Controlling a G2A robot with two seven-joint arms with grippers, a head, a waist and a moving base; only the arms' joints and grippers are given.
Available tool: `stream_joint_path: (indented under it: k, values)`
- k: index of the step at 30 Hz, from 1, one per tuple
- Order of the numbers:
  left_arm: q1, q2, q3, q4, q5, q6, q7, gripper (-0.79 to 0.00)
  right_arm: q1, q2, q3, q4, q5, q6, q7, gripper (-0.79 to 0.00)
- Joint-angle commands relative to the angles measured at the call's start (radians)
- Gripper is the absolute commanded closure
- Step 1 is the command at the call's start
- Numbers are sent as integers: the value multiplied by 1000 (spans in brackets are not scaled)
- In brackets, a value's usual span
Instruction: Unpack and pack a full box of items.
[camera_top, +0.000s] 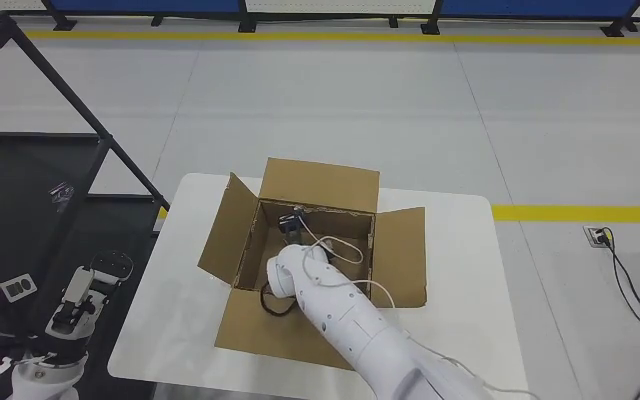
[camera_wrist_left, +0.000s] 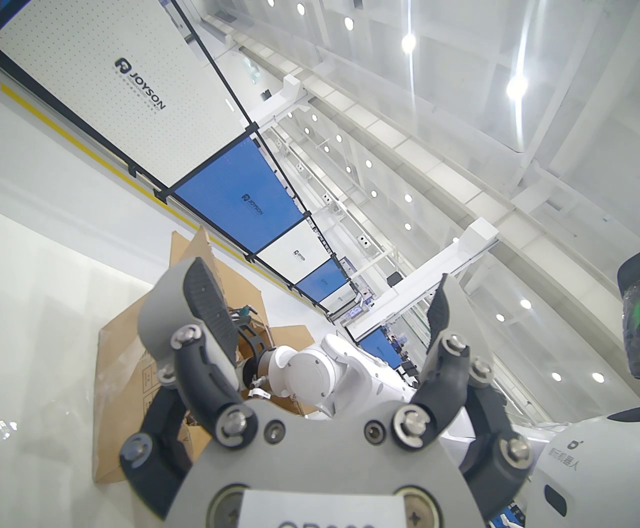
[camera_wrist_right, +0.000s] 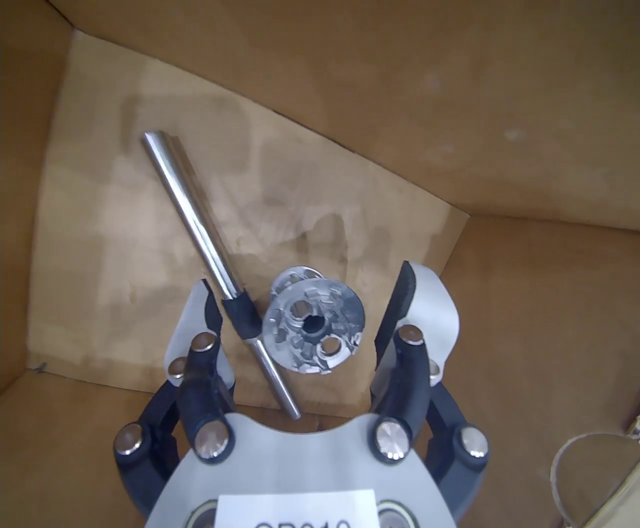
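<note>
Right gripper (camera_wrist_right: 307, 289) inside box (camera_top: 320, 185), fingers (camera_wrist_right: 405, 295) spread around hub (camera_wrist_right: 312, 325) on box floor; rod (camera_wrist_right: 200, 240) just beside. Hub probably heavy, rigid, slick: pinch across flange. Left gripper (camera_wrist_left: 322, 287) spread, well apart from box

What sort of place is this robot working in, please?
Probably a factory hall or test floor: yellow floor lines, blue and white partition panels, and a high ceiling with rows of lights.

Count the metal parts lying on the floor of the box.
2: a rod and a flanged wheel beside it, both under the right gripper. More may be hidden.
</note>
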Motion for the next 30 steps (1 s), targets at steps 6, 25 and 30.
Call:
stream_joint_path:
  k: [6, 25, 30]
  values:
    - [-1, 0, 7, -17, 21, 24, 12, -785, -75, 59, 89, -234, 11, -60, -19, -760]
    - [-101, 19, 149, 17, 214, 157, -119, -785, -882, 264, 370, -1523, -440, -250, 160, -785]
    - [-144, 23, 191, 33, 255, 187, -137, -785, -882, 264, 370, -1523, -440, -250, 160, -785]
